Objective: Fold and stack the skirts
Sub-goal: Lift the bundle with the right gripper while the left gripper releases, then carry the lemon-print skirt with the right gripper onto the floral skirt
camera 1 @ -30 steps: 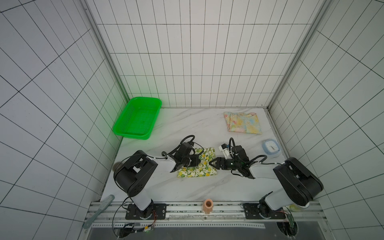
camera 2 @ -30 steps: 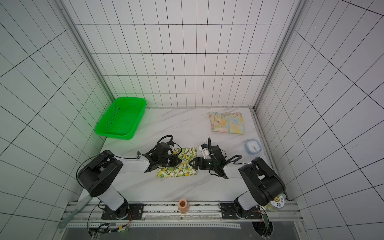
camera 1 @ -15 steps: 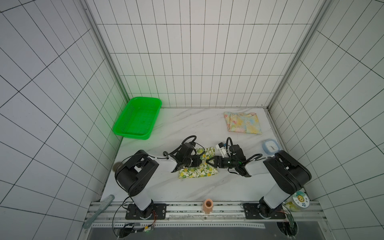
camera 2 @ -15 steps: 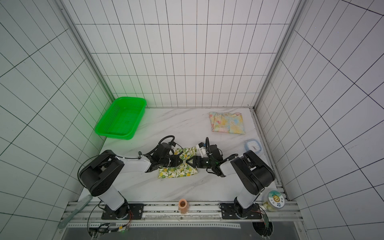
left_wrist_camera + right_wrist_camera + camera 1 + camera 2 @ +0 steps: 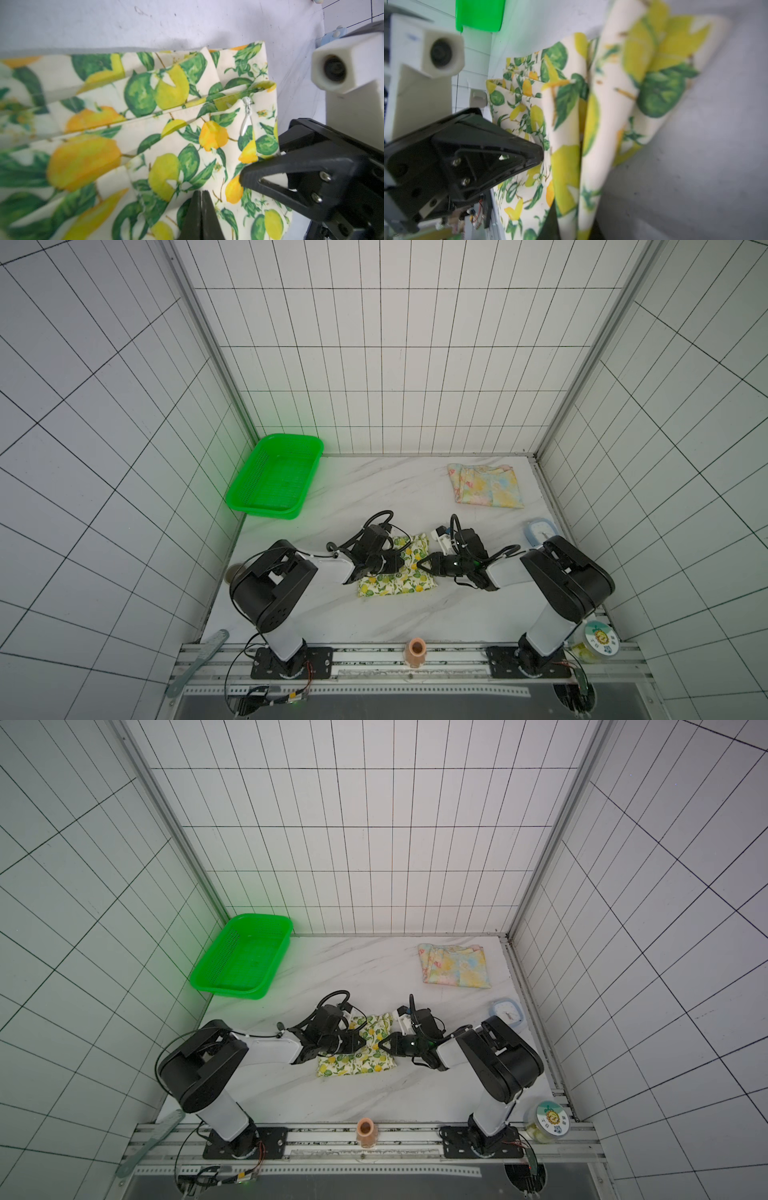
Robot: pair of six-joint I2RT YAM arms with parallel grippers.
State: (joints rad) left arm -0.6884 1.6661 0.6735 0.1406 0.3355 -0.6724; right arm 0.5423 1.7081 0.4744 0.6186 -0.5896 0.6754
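The cream lemon-print skirt (image 5: 395, 576) lies folded mid-table in both top views (image 5: 357, 1058). My left gripper (image 5: 400, 563) is shut, with its tips (image 5: 201, 194) pressed together on top of the cloth (image 5: 145, 124) and nothing between them. From the right, my right gripper (image 5: 420, 567) is shut on a raised fold at the skirt's right edge. In the right wrist view that fold (image 5: 571, 166) runs between the dark fingers (image 5: 550, 226). The pastel yellow-blue skirt (image 5: 486, 486) lies folded at the back right, apart from both grippers.
A bright green basket (image 5: 276, 477) stands at the back left. A small blue-and-white object (image 5: 540, 531) sits by the right wall. A round lidded tub (image 5: 598, 641) and a peach cylinder (image 5: 417, 649) stand at the front rail.
My right gripper has slid left to the lemon skirt's right edge and closed on a fold of it. The left gripper stays shut on the cloth.
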